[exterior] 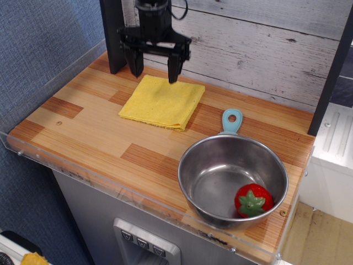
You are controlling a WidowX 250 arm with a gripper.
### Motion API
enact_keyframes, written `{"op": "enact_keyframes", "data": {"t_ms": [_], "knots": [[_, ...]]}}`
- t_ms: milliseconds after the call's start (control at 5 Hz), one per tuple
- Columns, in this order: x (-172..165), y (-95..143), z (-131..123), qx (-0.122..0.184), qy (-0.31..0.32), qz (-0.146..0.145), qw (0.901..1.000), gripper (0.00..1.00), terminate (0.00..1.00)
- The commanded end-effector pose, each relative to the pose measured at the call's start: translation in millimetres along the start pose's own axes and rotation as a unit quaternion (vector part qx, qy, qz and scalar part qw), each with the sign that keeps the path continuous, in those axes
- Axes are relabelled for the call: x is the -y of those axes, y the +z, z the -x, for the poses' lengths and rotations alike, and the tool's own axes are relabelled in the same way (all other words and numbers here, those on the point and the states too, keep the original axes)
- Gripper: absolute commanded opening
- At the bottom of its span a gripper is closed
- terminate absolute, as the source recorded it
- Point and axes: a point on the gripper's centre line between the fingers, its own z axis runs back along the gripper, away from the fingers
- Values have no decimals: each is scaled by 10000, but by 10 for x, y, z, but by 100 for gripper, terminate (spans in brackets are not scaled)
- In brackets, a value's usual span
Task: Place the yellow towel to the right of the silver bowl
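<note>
Gripper [155,70] hangs spread wide over the back edge of the yellow towel [162,101], upper-centre frame, left of the silver bowl [232,180]. Best drop straight, pinch a fold firmly, then lift clear.

Small red strawberry toy with green leafy top [253,200]: lying toward front right of scene. Wooden countertop of light and darker striped planks [99,130]: clear acrylic edging [83,174] along front and left sides. Whitewashed weathered plank wall [265,49] behind counter. Blue textured wall [38,44] at left. Dark vertical post [113,36] at back left corner. Grey cabinet front below, panel with three small buttons [144,243].
</note>
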Motion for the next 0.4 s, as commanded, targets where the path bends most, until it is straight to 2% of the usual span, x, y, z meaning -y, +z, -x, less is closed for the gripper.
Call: {"op": "enact_keyframes", "data": {"t_ms": [0, 200], "knots": [[14, -82, 43, -21, 37, 66, 10000, 100, 0], [4, -236, 73, -7, 51, -49, 10000, 100, 0]]}}
